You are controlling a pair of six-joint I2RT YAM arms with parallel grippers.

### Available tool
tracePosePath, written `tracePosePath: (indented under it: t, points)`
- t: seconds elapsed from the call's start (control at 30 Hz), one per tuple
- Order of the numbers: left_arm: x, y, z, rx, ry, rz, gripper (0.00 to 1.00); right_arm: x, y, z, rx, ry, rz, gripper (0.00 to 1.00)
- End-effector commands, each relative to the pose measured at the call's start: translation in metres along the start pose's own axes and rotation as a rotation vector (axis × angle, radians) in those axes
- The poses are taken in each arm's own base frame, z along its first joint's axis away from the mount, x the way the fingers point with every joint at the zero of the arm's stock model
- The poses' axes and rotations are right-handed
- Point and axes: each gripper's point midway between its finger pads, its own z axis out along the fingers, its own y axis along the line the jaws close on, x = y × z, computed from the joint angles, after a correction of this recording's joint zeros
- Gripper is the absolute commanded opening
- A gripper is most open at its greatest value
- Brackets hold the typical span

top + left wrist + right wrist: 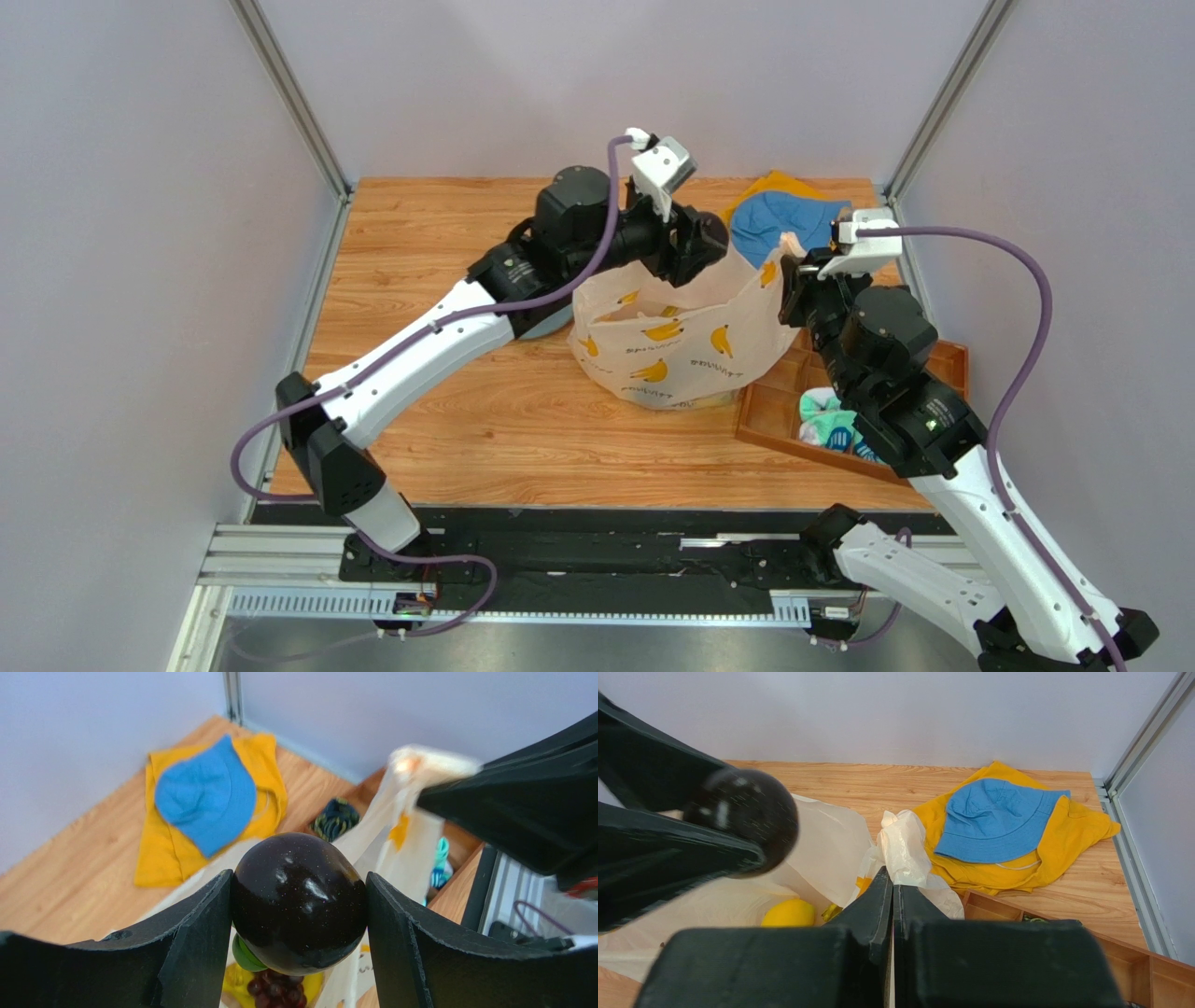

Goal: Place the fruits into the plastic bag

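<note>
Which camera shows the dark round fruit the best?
The left wrist view. The dark round fruit fills the middle there, sharp and shiny, squeezed in the left end effector. The right wrist view shows it blurry near the left edge. In the top view it cannot be made out.
</note>
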Motion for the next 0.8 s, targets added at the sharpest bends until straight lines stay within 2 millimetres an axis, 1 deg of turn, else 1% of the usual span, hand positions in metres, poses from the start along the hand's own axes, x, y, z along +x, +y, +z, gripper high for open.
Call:
tracePosePath:
  t: [0.0,0.03,0.13,0.2,0.27,0.3,0.37,0.4,0.47,0.53,0.57,0.67,0.77]
  points:
    - [0.020,0.005,0.005,-0.012,0.080,-0.010,0.41,-0.011,-0.003,-0.005,0.002,-0.037,0.025,0.00]
    - [0.026,0.010,0.005,-0.039,0.099,-0.013,0.41,-0.011,-0.004,-0.006,0.008,-0.038,0.024,0.00]
    - [0.039,0.017,0.004,-0.079,0.144,-0.014,0.42,-0.010,-0.003,-0.005,0.004,-0.036,0.024,0.00]
    - [0.046,0.019,0.004,-0.088,0.169,-0.016,0.45,-0.010,-0.002,-0.005,0.001,-0.036,0.026,0.00]
    - [0.048,0.017,0.005,-0.076,0.179,-0.019,0.48,-0.010,-0.002,-0.004,-0.001,-0.035,0.026,0.00]
    - [0.048,0.016,0.004,-0.070,0.178,-0.022,0.54,-0.009,-0.002,-0.004,-0.001,-0.034,0.025,0.00]
    - [0.048,0.015,0.005,-0.063,0.179,-0.026,0.62,-0.009,-0.001,-0.004,-0.001,-0.034,0.027,0.00]
    - [0.048,0.015,0.004,-0.063,0.180,-0.025,0.69,-0.010,-0.002,-0.004,-0.001,-0.037,0.028,0.00]
    - [0.048,0.014,0.004,-0.061,0.180,-0.026,0.75,-0.010,-0.001,-0.004,-0.002,-0.035,0.027,0.00]
    - [0.046,0.014,0.003,-0.059,0.175,-0.026,0.78,-0.010,-0.001,-0.004,-0.001,-0.035,0.027,0.00]
    - [0.044,0.013,0.003,-0.056,0.171,-0.024,0.85,-0.010,-0.001,-0.004,-0.001,-0.037,0.028,0.00]
    - [0.038,0.011,0.001,-0.050,0.156,-0.018,0.91,-0.010,-0.001,-0.004,-0.002,-0.035,0.029,0.00]
    - [0.027,0.007,-0.002,-0.031,0.134,-0.010,0.93,-0.009,-0.001,-0.003,-0.004,-0.034,0.028,0.00]
